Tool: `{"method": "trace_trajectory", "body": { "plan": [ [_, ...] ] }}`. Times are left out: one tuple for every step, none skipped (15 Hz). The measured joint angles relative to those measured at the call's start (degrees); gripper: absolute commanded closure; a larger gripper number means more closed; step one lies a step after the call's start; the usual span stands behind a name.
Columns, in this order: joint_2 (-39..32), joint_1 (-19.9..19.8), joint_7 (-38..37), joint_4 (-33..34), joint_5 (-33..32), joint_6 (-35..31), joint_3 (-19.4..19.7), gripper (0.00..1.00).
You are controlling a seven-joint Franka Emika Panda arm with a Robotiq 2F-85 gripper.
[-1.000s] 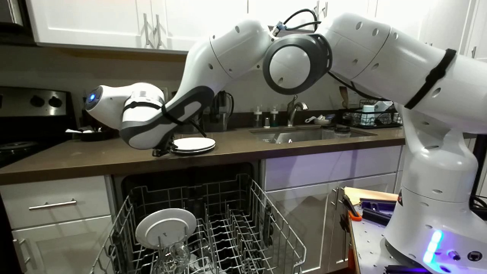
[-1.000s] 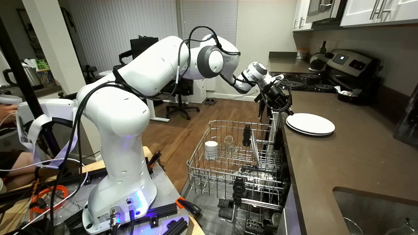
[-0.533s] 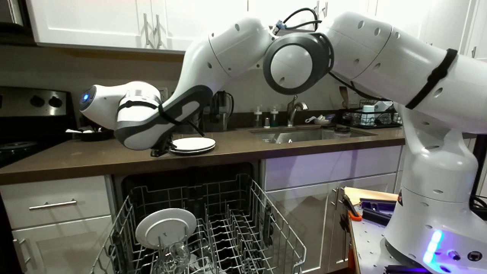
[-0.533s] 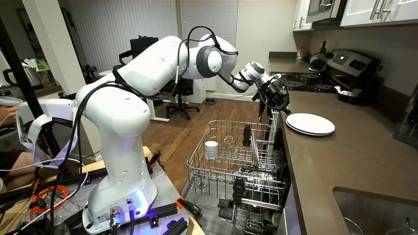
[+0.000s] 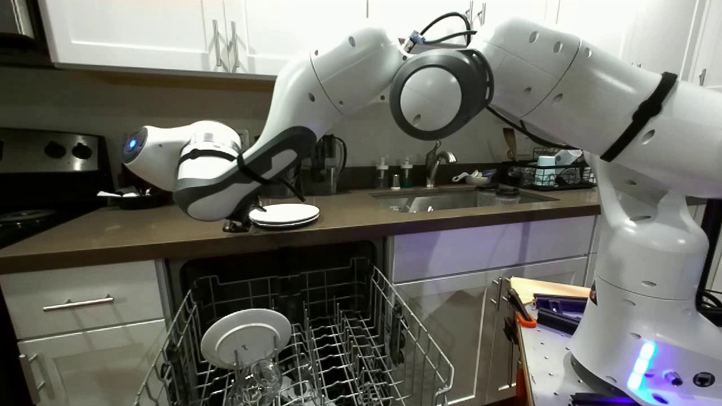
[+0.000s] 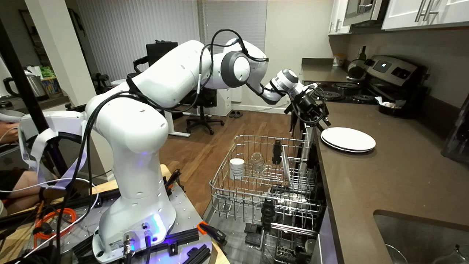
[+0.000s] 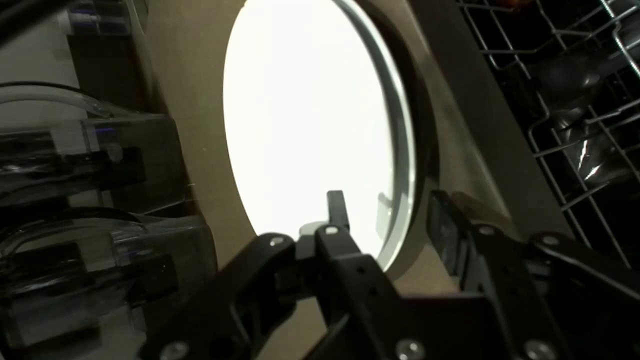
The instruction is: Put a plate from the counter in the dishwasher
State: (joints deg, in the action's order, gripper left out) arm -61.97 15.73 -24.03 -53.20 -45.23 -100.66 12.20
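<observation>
Your gripper [image 7: 389, 210] hangs at the front edge of the counter [image 6: 395, 176], just beside the top plate [image 7: 305, 110], with its fingers [image 7: 339, 212] standing apart. In the wrist view you see one finger over the white of that plate and the other past the rim, on the dishwasher side, so the edge of the stack runs between the two as they appear there; you can't tell from these pictures whether either finger touches it. The top plate, round, plain and white, lies flat on a lower plate [image 7: 401, 225], and in both exterior views the pair sits near the counter's front edge, between the stove [image 5: 34, 149] and the sink [image 6: 414, 227]. Below the counter you have the dishwasher [image 5: 333, 256] with its wire rack [image 5: 361, 349] pulled out. In an exterior view a round white dish [image 5: 246, 338] stands tilted in the rack, clear glasses [image 5: 260, 376] in front of it, and in an exterior view a white cup [image 6: 236, 169] stands upright in that same rack. Behind the plates, toward the wall, is a clear pitcher [image 5: 338, 158]. Beside the stove sits a black pan [image 6: 392, 110] with something pale in it, too small to make out.
</observation>
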Motion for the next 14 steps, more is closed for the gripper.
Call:
{"method": "trace_trajectory", "body": {
  "plan": [
    [0.03, -0.14, 0.00, -0.06, 0.00, -0.02, 0.00, 0.73],
    [0.06, -0.28, 0.00, -0.11, 0.00, -0.05, 0.00, 0.84],
    [0.08, -0.41, 0.00, -0.14, 0.04, -0.12, -0.02, 0.90],
    [0.10, -0.53, 0.00, -0.18, 0.05, -0.32, -0.07, 0.94],
    [0.13, -0.60, 0.00, -0.22, 0.05, -0.47, -0.10, 0.94],
    [0.17, -0.64, 0.00, -0.26, 0.06, -0.57, -0.11, 0.97],
    [0.21, -0.68, 0.00, -0.34, 0.09, -0.74, -0.15, 0.97],
    [0.23, -0.69, 0.00, -0.42, 0.11, -0.86, -0.20, 0.94],
    [0.24, -0.70, 0.00, -0.48, 0.11, -0.89, -0.22, 0.94],
    [0.28, -0.73, 0.00, -0.59, 0.12, -0.96, -0.25, 0.91],
    [0.36, -0.78, 0.00, -0.78, 0.14, -1.17, -0.28, 0.91],
    [0.49, -0.86, 0.00, -1.04, 0.16, -1.49, -0.33, 0.89],
    [0.64, -1.01, 0.00, -1.20, 0.16, -1.73, -0.44, 0.90],
    [0.78, -1.27, 0.00, -1.29, 0.16, -1.91, -0.68, 0.89]
  ]
}}
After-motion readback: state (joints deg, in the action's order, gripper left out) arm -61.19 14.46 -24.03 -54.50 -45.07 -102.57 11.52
